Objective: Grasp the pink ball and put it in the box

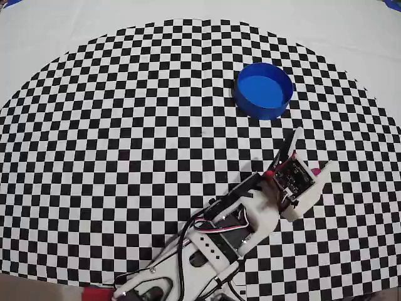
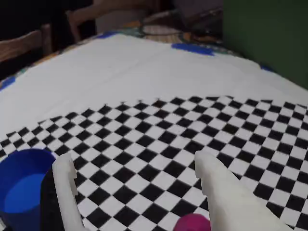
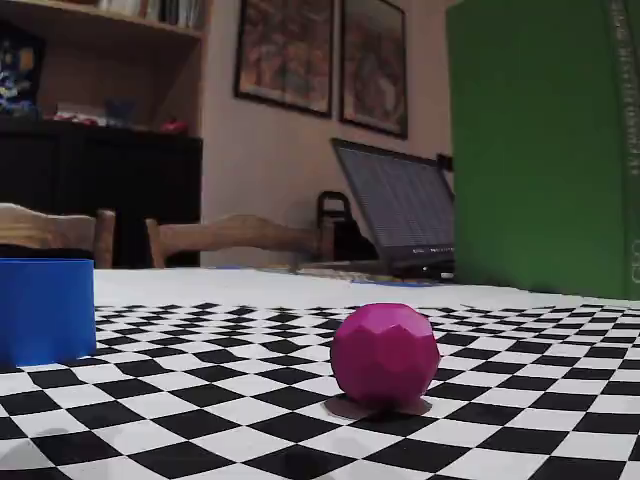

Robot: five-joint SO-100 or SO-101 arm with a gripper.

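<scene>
My fingers [image 2: 134, 178] stand parted, nothing between them. In the wrist view they are two white, matte plastic blades: a thin flat one on the left [image 2: 65, 185] and a thicker, rounded wedge on the right [image 2: 219, 190]. In the overhead view they [image 1: 306, 149] sit on a white printed mount with a dark circuit board and red and black wires behind.

The ball [image 3: 385, 355] is matte magenta and not perfectly round; the fixed view shows small flat facets over its surface. It rests on the checkered cloth [image 3: 200, 400], a smooth sheet of black and white squares spread over the desk [image 2: 159, 67], with a small shadow under it. In the wrist view the ball [image 2: 192, 224] peeks out at the bottom edge, just beside my right finger's inner side; I cannot tell whether it touches. From overhead only a pink sliver [image 1: 317, 170] shows past the mount.

The box [image 1: 264, 89] is a round, bright blue tub with low upright walls and a smooth plastic look. It stands apart from the ball, further out on the cloth. Overhead, its inside is bare blue floor; nothing lies in it. In the wrist view it [image 2: 21, 190] sits at lower left, beyond my left finger, and is empty there too. In the fixed view only its blue wall [image 3: 45, 310] shows at the left.
</scene>
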